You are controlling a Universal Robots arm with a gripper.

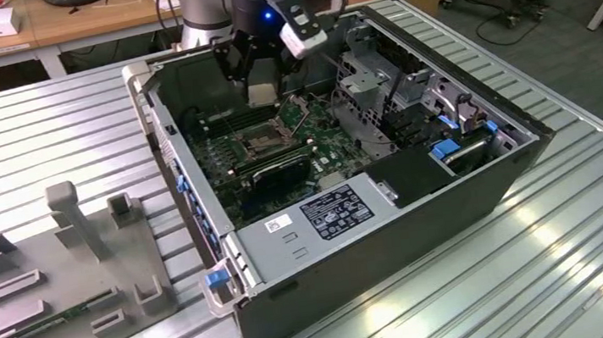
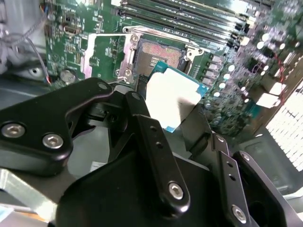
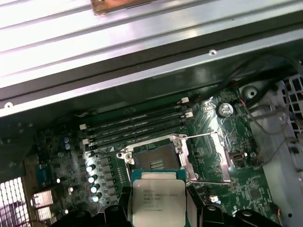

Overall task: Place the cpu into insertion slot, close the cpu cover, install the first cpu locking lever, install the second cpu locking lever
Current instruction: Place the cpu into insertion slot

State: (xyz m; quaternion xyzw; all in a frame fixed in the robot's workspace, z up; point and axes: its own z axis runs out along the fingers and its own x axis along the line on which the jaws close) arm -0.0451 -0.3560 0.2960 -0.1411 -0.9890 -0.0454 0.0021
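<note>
Fine print on the cpu (image 3: 157, 201) and on the black case label (image 1: 336, 214), none legible.

Open black case (image 1: 401, 243) lying on ribbed metal counter (image 1: 521, 297), green motherboard (image 1: 326, 128) inside, long black memory slots (image 3: 137, 124), coin battery (image 3: 225, 109), white-labelled box (image 1: 319, 218), grey fixture tray (image 1: 65, 290) beside case, towards exterior view's left

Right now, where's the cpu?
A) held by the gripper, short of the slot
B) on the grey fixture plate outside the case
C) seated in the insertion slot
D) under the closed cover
A: in the first wrist view the cpu sits clamped in the gripper, while the insertion slot beyond it lies open with its pin field bare.
</note>
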